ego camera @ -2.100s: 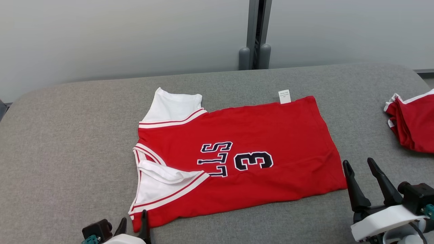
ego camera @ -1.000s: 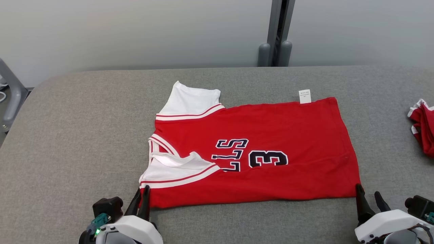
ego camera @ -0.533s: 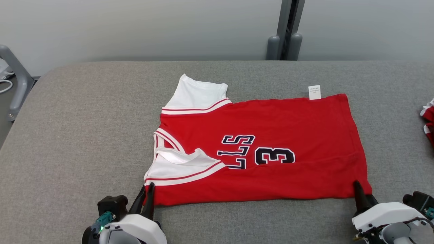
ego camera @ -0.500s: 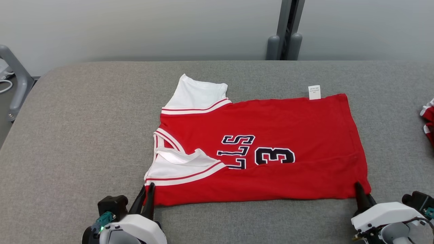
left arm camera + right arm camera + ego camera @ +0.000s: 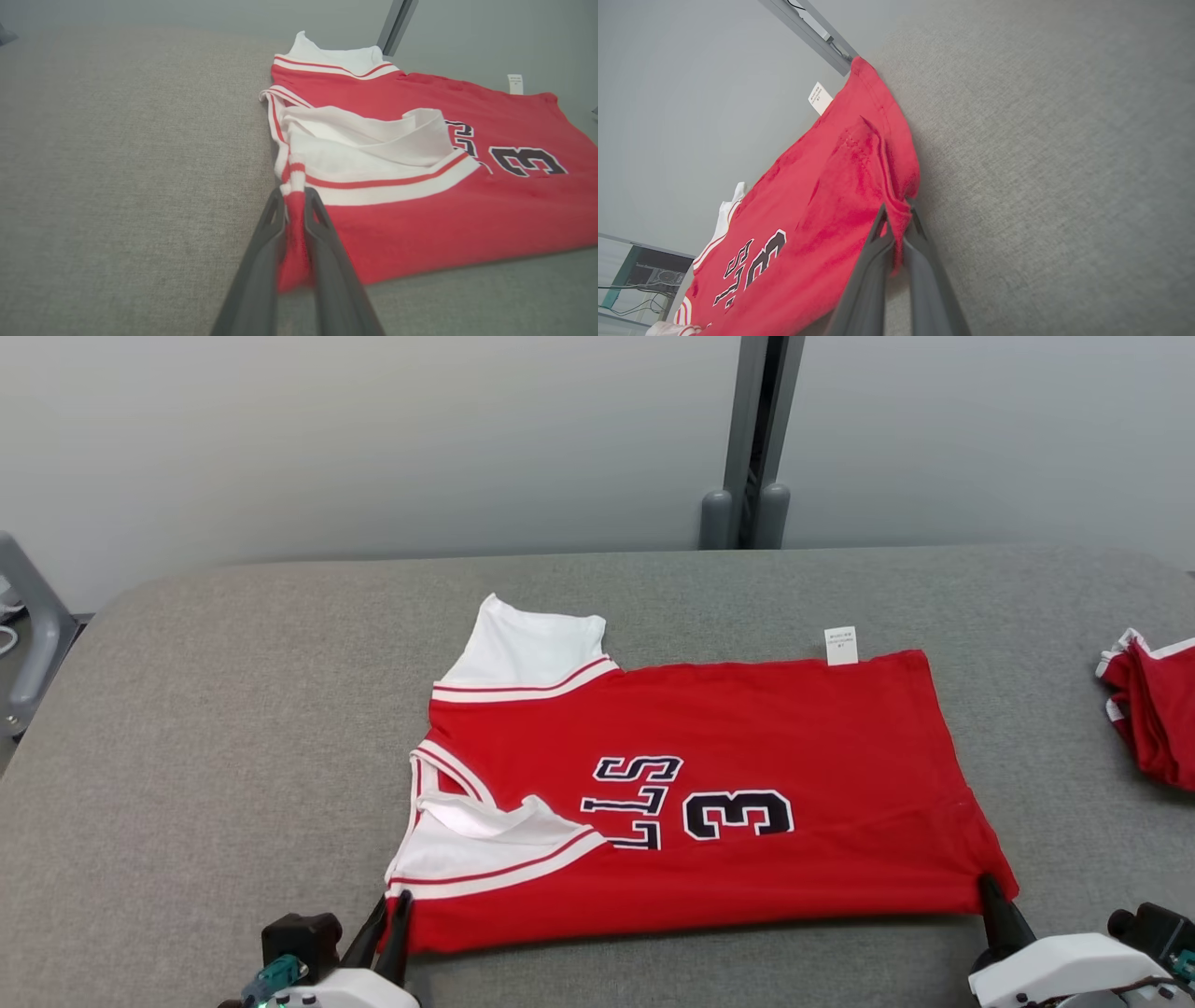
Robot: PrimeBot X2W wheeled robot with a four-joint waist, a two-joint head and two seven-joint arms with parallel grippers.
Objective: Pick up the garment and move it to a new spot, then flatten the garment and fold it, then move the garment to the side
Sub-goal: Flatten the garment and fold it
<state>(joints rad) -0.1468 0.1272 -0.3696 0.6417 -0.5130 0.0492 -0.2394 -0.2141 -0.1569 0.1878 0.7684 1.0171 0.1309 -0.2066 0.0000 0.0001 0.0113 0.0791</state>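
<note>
Garment [image 5: 709, 803]: laid out on grey table [image 5: 233, 709], frame centre. Lower-left corner is pinched by left gripper [image 5: 390, 922]; lower-right hem corner is pinched by right gripper [image 5: 991, 894].

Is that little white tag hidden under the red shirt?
No, the white tag sticks out past the far edge of the red shirt, in plain sight.

A: What's been changed at the right gripper [image 5: 990, 896]?
B: Approx 2 s ago its fingers [image 5: 873, 266] were spread wide & kept apart from the garment [image 5: 747, 728]. They've since been brought to the near right hem corner & closed on it; cloth's bunched between them.
A: Anything else?
B: The head view's been shifted: cam was moved.
</note>
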